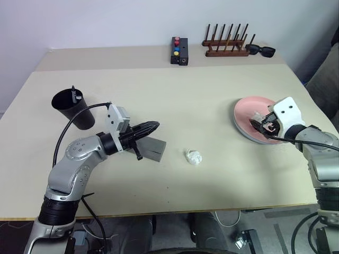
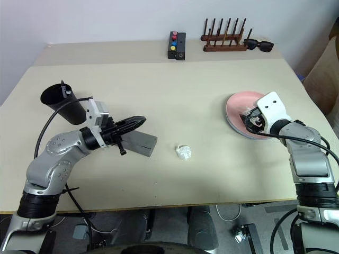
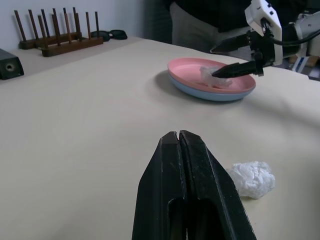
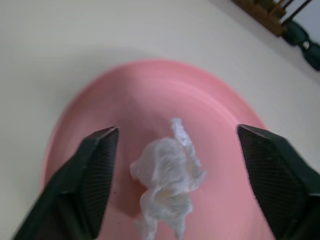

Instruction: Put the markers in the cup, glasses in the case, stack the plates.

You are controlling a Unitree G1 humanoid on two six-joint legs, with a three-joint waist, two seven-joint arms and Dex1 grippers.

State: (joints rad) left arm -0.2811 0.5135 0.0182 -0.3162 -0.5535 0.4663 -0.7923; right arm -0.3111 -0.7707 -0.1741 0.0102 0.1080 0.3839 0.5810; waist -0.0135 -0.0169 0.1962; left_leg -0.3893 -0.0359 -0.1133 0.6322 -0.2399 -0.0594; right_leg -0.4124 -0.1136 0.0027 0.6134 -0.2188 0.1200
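Observation:
The black cup [image 1: 72,109] stands at the left of the table with the markers [image 1: 74,94] sticking out of its mouth. My left gripper [image 1: 155,125] is shut and empty, hanging level just above the grey case [image 1: 154,148]. The glasses are at the far edge. At the right, the pink plate [image 3: 190,70] lies stacked on the light blue plate [image 3: 220,95]. My right gripper [image 4: 177,131] is open over the pink plate, its fingers either side of a crumpled white tissue [image 4: 167,175] that lies in the plate.
A second crumpled white wad [image 1: 194,157] lies mid-table, right of the case. Along the far edge are a black box with coloured buttons [image 1: 179,51], a wooden peg rack [image 1: 226,46] and black sunglasses [image 1: 260,51].

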